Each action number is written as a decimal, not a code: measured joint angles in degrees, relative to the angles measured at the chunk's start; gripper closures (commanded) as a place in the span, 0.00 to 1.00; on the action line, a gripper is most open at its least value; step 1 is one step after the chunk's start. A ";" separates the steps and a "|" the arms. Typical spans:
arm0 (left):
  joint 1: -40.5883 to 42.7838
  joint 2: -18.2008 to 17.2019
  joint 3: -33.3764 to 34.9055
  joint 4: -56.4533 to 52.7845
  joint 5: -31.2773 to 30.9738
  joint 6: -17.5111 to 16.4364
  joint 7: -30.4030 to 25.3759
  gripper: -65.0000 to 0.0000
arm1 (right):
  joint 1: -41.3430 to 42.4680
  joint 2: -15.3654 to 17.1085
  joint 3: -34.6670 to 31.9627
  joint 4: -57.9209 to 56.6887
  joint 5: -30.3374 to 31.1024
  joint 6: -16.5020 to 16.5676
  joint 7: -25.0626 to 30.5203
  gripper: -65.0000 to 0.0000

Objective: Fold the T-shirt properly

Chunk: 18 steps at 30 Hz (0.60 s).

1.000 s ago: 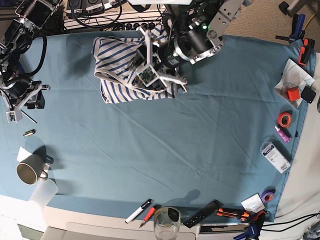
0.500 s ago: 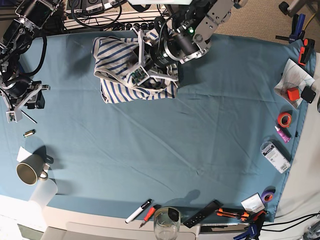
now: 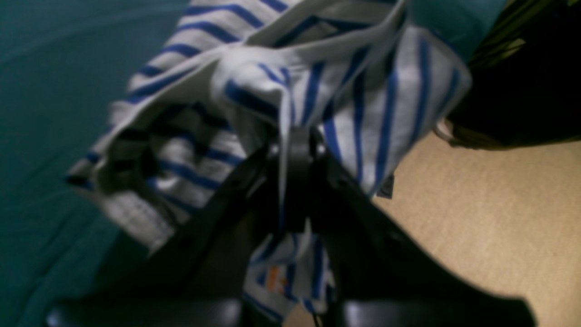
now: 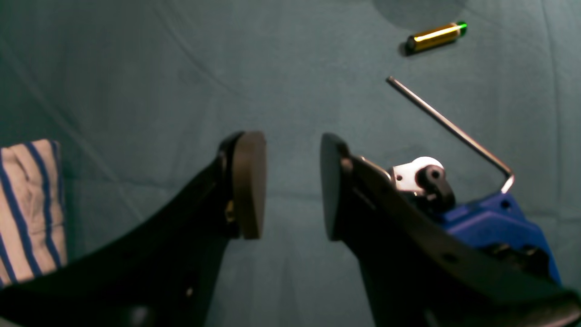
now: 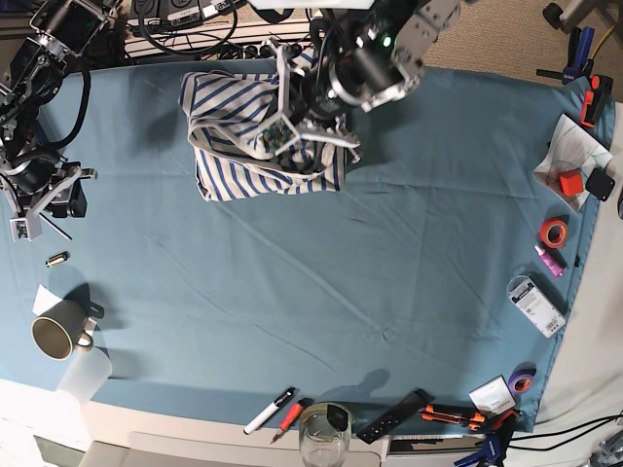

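The white, blue-striped T-shirt [image 5: 229,146] lies bunched at the far middle of the teal table cloth [image 5: 321,282]. My left gripper [image 5: 280,125] is shut on a fold of it. In the left wrist view the jaws [image 3: 295,154] pinch the striped fabric [image 3: 345,104] and hold it up, with folds hanging around them. My right gripper [image 5: 34,199] is at the table's left edge, far from the shirt. In the right wrist view it [image 4: 292,181] is open and empty above the cloth, with a strip of the shirt [image 4: 27,204] at the left border.
A battery [image 5: 56,259] [image 4: 435,36] and a hex key [image 4: 449,127] lie near my right gripper. A mug [image 5: 56,336] stands at the front left. Markers [image 5: 270,411], a glass [image 5: 324,433] and a remote [image 5: 389,416] line the front edge. Tape rolls [image 5: 555,232] and small items sit along the right edge.
My left gripper has closed on a fold of the shirt, and the arm has barely moved. The right arm has not moved.
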 measured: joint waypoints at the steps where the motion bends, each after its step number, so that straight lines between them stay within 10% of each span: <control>1: 1.05 0.02 0.00 1.90 0.57 0.00 -0.02 1.00 | 0.02 0.00 0.00 0.00 -0.02 -0.02 0.00 0.68; 18: 9.46 -10.29 -0.04 8.52 5.57 -3.80 4.44 1.00 | 0.02 0.00 0.00 0.00 -0.02 -0.02 0.39 0.68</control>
